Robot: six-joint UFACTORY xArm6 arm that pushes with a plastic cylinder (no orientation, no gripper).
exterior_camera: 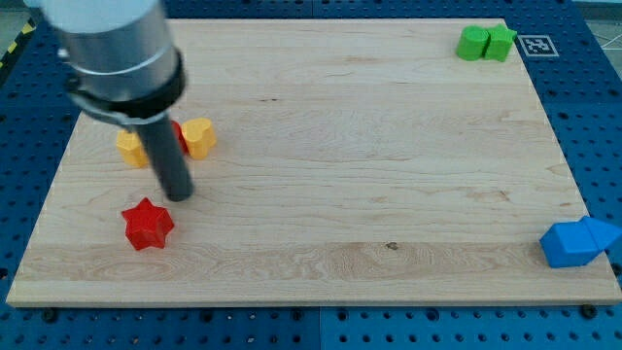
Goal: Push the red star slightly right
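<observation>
The red star [148,225] lies on the wooden board [369,165] near the view's lower left. My tip [180,197] is the lower end of the dark rod, just above and to the right of the red star, with a small gap between them. Behind the rod sit a yellow block [198,137] and another yellow block [130,148], with a bit of a red block [178,133] showing between them, mostly hidden by the rod.
Two green blocks [486,43] sit touching at the board's top right corner. Two blue blocks [578,241] sit touching at the right edge near the bottom. A white marker tag [535,45] lies just off the top right corner.
</observation>
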